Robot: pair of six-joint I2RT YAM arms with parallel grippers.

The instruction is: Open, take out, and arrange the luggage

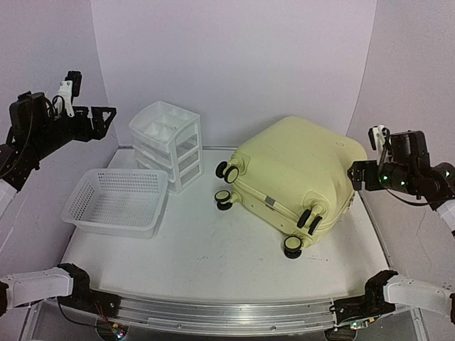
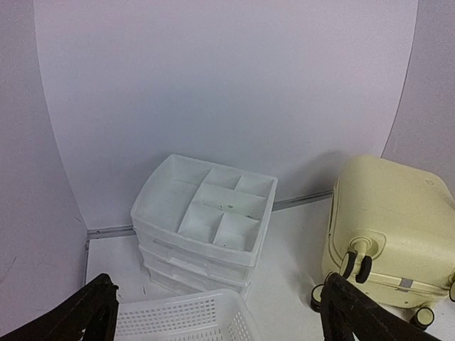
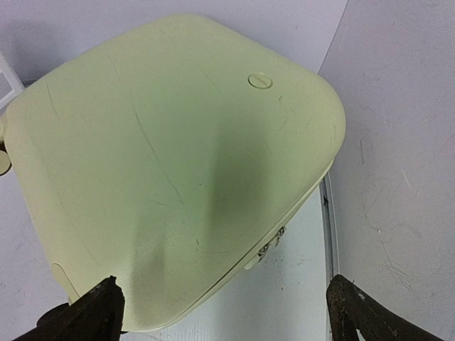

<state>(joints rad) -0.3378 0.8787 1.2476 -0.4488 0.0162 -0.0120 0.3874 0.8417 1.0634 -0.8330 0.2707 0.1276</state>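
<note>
The luggage (image 1: pixel 298 170), a pale yellow hard-shell suitcase, lies flat and closed on the table at the right, its black-and-cream wheels (image 1: pixel 229 172) facing front-left. My left gripper (image 1: pixel 105 117) is open and empty, raised high at the far left, well away from the luggage (image 2: pixel 391 213). My right gripper (image 1: pixel 355 174) is open and empty, hovering just off the suitcase's right edge. In the right wrist view the shell (image 3: pixel 170 156) fills the frame between my spread fingers (image 3: pixel 224 284), and the zipper pulls (image 3: pixel 270 245) show at its seam.
A white three-drawer plastic unit (image 1: pixel 167 142) stands at the back left, also in the left wrist view (image 2: pixel 206 220). A white mesh basket (image 1: pixel 117 199) sits in front of it (image 2: pixel 185 320). White walls close in on both sides and the back.
</note>
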